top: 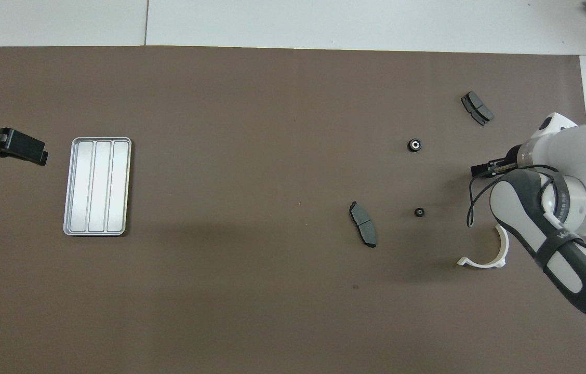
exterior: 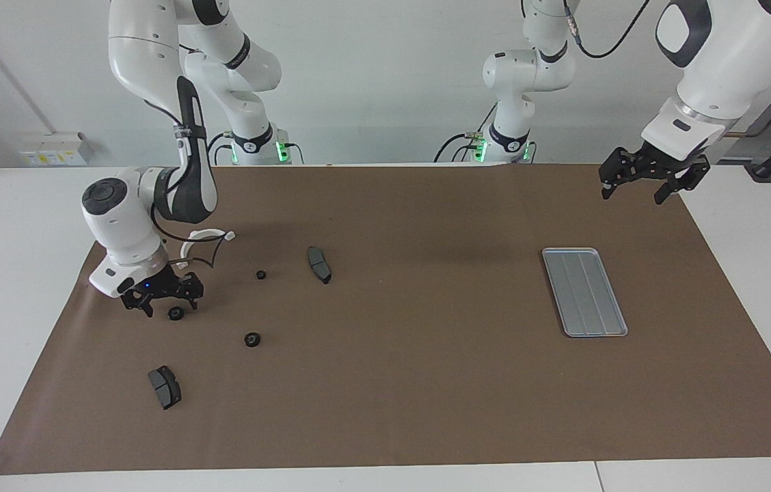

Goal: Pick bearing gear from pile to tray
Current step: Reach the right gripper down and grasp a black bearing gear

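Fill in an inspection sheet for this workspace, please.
Surface: brown mat lies flat on white table.
Job's things: three bearing gears loose on mat; tray holds nothing.
Clutter: two brake pads; white bracket.
Grippers: right gripper low over one gear, jaws open; left gripper waits raised, jaws open.
Cables: black loop at right wrist.
Surroundings: wall box.

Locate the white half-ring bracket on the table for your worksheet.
The white half-ring bracket lies on the brown mat at the right arm's end, nearer to the robots than the gears and partly under the right arm.
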Action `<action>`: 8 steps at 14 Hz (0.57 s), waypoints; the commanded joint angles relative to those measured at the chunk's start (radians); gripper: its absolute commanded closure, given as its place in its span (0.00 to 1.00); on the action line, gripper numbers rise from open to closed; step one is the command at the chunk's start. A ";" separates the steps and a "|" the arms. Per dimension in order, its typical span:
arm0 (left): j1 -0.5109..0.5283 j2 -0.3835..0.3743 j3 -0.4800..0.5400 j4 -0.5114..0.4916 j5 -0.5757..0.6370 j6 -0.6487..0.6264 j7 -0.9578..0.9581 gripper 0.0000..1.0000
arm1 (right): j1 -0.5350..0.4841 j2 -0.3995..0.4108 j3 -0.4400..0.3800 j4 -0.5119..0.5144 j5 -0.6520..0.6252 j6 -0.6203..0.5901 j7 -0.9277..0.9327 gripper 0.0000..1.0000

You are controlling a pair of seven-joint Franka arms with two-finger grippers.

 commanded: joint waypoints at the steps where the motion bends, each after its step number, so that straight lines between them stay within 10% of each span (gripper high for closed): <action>1: 0.006 -0.023 0.000 -0.029 -0.004 0.013 0.003 0.00 | -0.029 0.005 0.011 -0.032 0.021 0.049 -0.052 0.07; 8: 0.006 -0.023 0.000 -0.029 -0.004 0.013 0.003 0.00 | -0.037 0.023 0.013 -0.030 0.021 0.069 -0.051 0.27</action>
